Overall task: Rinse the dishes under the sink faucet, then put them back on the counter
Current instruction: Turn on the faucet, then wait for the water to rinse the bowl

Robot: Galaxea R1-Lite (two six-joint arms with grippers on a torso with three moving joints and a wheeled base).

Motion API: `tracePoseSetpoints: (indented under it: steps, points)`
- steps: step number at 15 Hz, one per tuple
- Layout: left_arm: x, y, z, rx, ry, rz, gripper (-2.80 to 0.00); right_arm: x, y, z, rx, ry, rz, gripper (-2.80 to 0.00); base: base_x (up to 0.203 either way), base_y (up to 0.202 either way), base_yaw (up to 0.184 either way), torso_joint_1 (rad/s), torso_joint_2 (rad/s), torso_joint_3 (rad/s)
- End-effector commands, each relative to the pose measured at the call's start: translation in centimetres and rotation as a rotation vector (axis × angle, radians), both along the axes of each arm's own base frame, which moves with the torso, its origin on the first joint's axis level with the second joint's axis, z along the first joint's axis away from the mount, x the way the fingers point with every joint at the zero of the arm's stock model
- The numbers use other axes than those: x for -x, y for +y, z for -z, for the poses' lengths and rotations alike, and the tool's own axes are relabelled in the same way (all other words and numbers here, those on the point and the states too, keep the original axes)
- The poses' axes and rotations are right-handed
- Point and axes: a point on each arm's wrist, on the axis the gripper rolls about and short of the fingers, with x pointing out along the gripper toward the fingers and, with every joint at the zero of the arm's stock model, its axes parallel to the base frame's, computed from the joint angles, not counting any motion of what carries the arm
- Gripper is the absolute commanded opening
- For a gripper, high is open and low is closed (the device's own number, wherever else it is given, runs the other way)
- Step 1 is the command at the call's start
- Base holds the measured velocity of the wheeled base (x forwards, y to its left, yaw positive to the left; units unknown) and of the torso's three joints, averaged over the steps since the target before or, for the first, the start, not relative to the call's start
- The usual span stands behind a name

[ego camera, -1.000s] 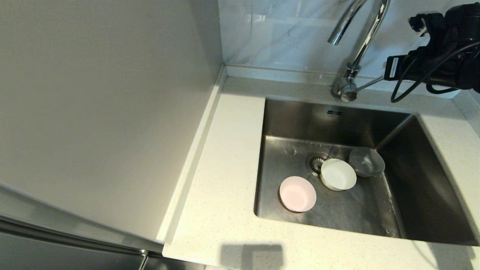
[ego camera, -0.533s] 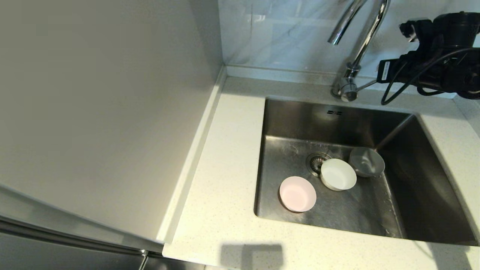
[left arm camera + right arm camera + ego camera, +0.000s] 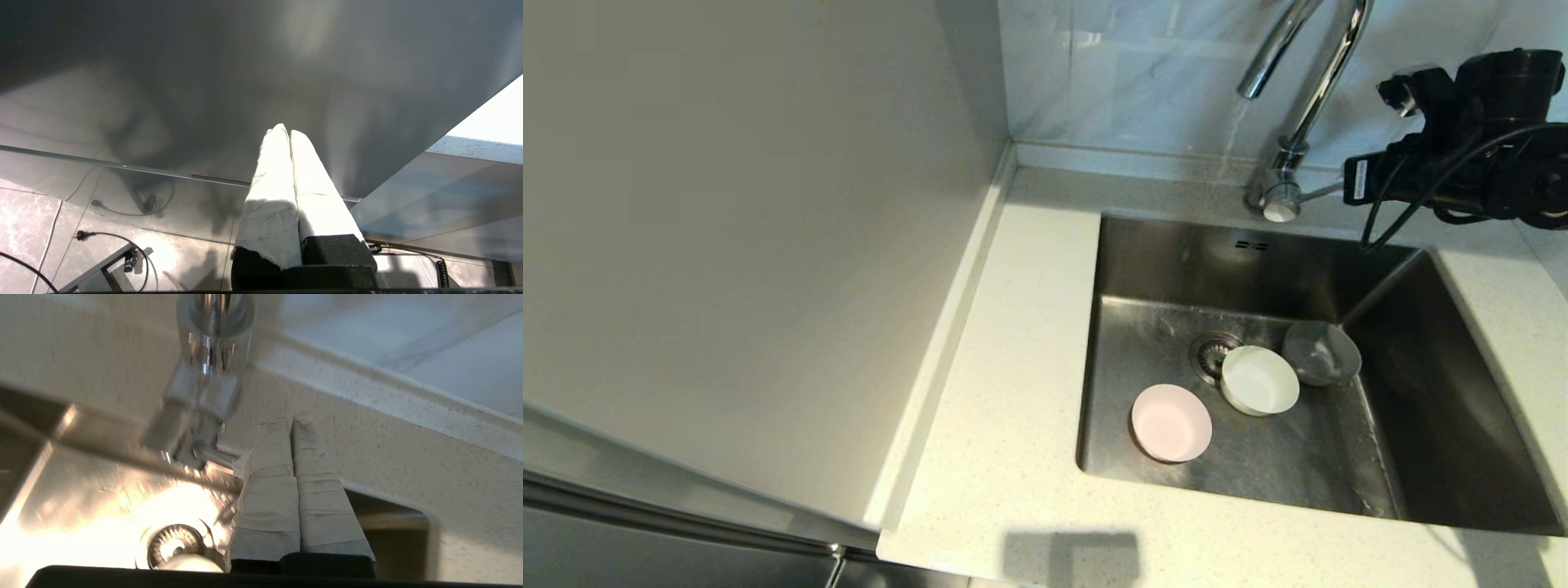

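Three bowls lie on the floor of the steel sink (image 3: 1176,261): a pale pink bowl (image 3: 1171,422) at the front left, a white bowl (image 3: 1259,380) beside the drain strainer (image 3: 1213,353), and a light grey bowl (image 3: 1321,352) touching the white one. The chrome faucet (image 3: 1307,90) stands behind the basin, and a thin stream of water (image 3: 1232,139) falls from its spout. My right gripper (image 3: 291,420) is shut, its taped fingers lying against the faucet's side lever (image 3: 216,457). The left gripper (image 3: 286,130) is shut on nothing, parked low beside a cabinet.
The speckled counter (image 3: 1013,367) surrounds the sink on the left and front. A plain beige wall panel (image 3: 752,229) rises along its left edge. A marble backsplash (image 3: 1143,73) stands behind the faucet. My right arm (image 3: 1470,155) hangs over the sink's back right corner.
My right arm has shifted left and slightly down with the lever, which has swung forward. Water now runs from the spout. The bowls have not moved.
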Motion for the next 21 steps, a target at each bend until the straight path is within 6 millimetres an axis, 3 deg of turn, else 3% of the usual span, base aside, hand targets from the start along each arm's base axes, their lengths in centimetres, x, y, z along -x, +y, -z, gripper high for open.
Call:
tracePoseSetpoints:
  steps: [1, 5, 9, 14, 16, 18, 21]
  points:
    - [0.0, 0.0, 0.0, 0.000, -0.003, -0.001, -2.80, 1.0, -0.7, -0.1, 0.040, 0.012, -0.017, -2.80, 0.000, 0.000, 0.000, 0.000, 0.00, 0.000]
    - [0.0, 0.0, 0.0, 0.000, -0.003, 0.000, -2.80, 1.7, -0.6, -0.8, 0.039, -0.006, -0.029, -2.80, 0.000, 0.000, 0.000, 0.000, 0.00, 0.000]
    - [0.0, 0.0, 0.0, 0.000, -0.003, -0.001, -2.80, 2.5, -0.9, -3.6, 0.019, -0.101, 0.023, -2.80, 0.000, 0.000, 0.000, 0.000, 0.00, 0.000]
    - [0.0, 0.0, 0.0, 0.000, -0.003, -0.001, -2.80, 7.2, -1.6, -6.6, 0.034, -0.182, 0.173, -2.80, 0.000, 0.000, 0.000, 0.000, 0.00, 0.000]
    - [0.0, 0.0, 0.0, 0.000, -0.003, -0.001, -2.80, 10.1, -1.3, -5.6, 0.048, -0.152, 0.197, -2.80, 0.000, 0.000, 0.000, 0.000, 0.00, 0.000]
    - [0.0, 0.0, 0.0, 0.000, -0.003, -0.001, -2.80, 14.7, 0.1, -3.8, 0.053, -0.111, 0.162, -2.80, 0.000, 0.000, 0.000, 0.000, 0.00, 0.000]
    - [0.0, 0.0, 0.0, 0.000, -0.003, -0.001, -2.80, 24.8, 1.4, -0.5, 0.052, -0.095, 0.023, -2.80, 0.000, 0.000, 0.000, 0.000, 0.00, 0.000]
